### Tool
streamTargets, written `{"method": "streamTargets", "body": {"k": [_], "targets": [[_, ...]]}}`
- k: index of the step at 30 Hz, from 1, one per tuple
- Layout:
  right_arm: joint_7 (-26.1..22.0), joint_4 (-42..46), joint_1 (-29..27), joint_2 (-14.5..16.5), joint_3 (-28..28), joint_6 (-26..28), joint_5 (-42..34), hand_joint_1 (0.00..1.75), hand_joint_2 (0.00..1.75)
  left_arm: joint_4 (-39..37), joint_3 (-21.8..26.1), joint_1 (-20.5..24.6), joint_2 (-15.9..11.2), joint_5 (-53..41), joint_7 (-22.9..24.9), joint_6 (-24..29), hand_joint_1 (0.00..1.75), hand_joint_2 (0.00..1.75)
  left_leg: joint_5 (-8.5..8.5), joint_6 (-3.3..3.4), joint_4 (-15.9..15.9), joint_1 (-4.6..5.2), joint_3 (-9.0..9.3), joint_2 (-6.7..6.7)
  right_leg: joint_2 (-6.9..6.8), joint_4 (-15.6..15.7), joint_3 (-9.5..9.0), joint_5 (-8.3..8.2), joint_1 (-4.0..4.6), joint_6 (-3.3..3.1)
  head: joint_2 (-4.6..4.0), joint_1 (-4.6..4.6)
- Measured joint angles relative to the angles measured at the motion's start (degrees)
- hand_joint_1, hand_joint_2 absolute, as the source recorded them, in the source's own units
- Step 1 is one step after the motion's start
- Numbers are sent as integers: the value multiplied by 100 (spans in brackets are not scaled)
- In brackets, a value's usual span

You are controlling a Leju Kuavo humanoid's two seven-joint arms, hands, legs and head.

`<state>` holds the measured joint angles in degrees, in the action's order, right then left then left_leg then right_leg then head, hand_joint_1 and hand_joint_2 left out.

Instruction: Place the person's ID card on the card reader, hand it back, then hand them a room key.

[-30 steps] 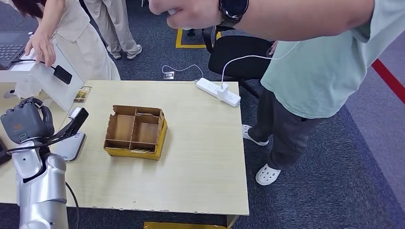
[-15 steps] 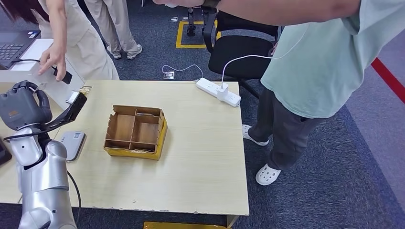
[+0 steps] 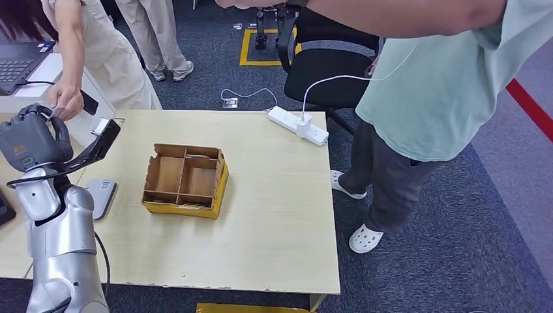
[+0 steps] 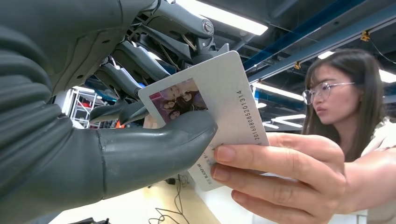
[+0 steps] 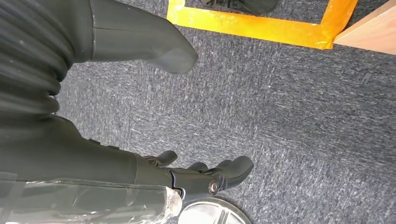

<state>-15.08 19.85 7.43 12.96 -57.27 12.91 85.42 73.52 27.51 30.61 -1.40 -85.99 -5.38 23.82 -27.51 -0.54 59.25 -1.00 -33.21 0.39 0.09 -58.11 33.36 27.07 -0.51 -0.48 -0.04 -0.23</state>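
Item: ID card — white, photo printed at one end, a number printed down its edge. Location: raised at the robot's left side, above the desk's left part, pinched in the left hand between thumb and fingers. A person's hand grips the card's free end, fingers on its face, thumb behind it. Both parties hold the card at once.

Item: right hand — hanging over grey carpet, fingers open, nothing in them.

Item: card reader — grey, flat, on the desk's left edge, below the raised arm, with no card on it.

Item: cardboard tray — divided compartments, mid-desk; contents too small to tell. Room key not identified.

Item: white power strip — far desk edge, cable running off.

Step, as judged: the hand-over of the ID card at the person's side; whether it is coming in or going back cannot be told from this moment alone.

Hazards — if the thumb stays clamped while the person pulls, the card may bend or jerk free. If both let go together, it drops onto the desk. The person's fingertips lie close beside the thumb; a tightening pinch could catch them.
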Motion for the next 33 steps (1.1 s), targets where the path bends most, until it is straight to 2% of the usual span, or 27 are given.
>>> {"method": "streamTargets", "body": {"k": [2,6,9,12,19,22,28,31,33], "targets": [[1,-7,4,1,14,-3,-9,0,175,-4,-40,45,0,-7,60,0,175,175,0,0,0,0,0,1,1,0,0,-1,0,0,0,-1],[2,-26,7,2,28,-3,-40,0,175,-6,-81,126,-1,-13,90,2,0,175,-1,1,1,0,-1,1,2,1,1,0,0,0,0,-1],[2,-33,11,2,36,-3,-67,0,175,-6,-115,156,0,-9,86,-25,0,175,-2,2,0,1,-3,0,2,1,1,0,0,1,0,-1],[3,-36,13,2,52,-5,-89,0,175,-8,-135,179,0,82,21,-298,0,175,-2,2,0,1,-3,0,2,2,2,0,0,1,0,-1],[33,-42,14,-3,115,-41,-157,0,175,-10,-195,208,-2,986,-344,-1534,0,175,0,1,0,0,-2,1,2,1,2,-3,0,3,0,-2],[52,-42,17,-17,122,-85,-208,0,175,-8,-323,218,-109,1330,-459,-2120,0,175,1,1,0,0,-2,2,4,1,2,-3,0,3,0,-1],[33,-42,16,-62,122,-85,-361,0,175,124,-816,43,-585,2325,-726,-3074,0,175,-1,1,-1,0,-4,6,8,1,3,-2,0,3,0,-1],[10,-45,10,-100,122,-76,-424,0,175,232,-1174,-246,-982,3027,-954,-3534,0,175,-1,1,-2,0,-5,12,14,0,6,-2,0,3,0,-1],[-8,-53,2,-138,122,-69,-451,0,175,338,-1437,-495,-1404,3585,-1130,-3887,0,175,-2,0,-4,-1,-7,24,25,-1,10,-2,1,2,0,-1]]}}
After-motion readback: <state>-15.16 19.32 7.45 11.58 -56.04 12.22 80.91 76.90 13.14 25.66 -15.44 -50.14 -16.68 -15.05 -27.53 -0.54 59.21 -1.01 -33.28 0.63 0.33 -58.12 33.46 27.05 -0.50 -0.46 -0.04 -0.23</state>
